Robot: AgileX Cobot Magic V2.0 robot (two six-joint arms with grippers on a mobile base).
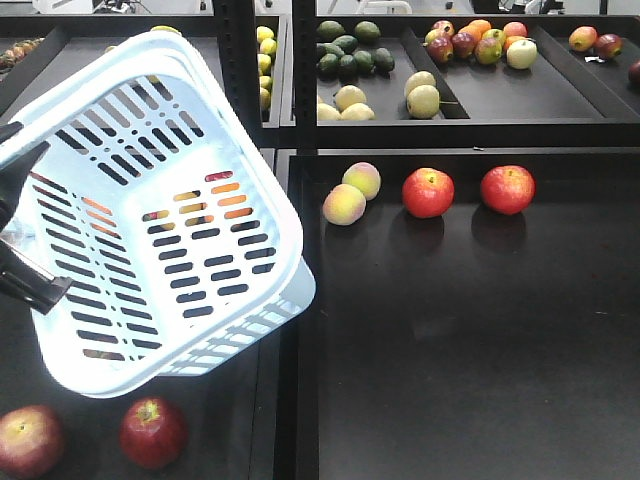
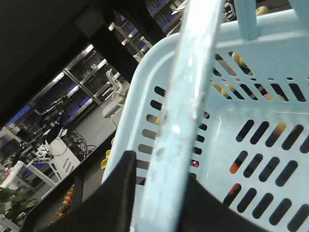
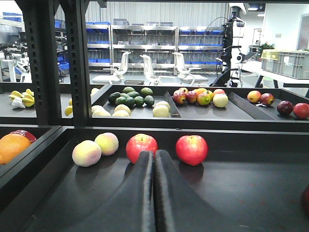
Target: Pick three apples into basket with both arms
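Slotted pale-blue plastic basket (image 1: 290, 290) hangs tilted, its smooth handle bar (image 2: 193, 72) pinched in the left gripper (image 2: 161, 169); right gripper (image 3: 154, 153) has tapered black fingers (image 3: 140, 193) pressed together, empty.

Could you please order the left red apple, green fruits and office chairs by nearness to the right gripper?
From the right gripper:
1. left red apple, just beyond the fingertips.
2. green fruits, rear tray.
3. office chairs, far background.
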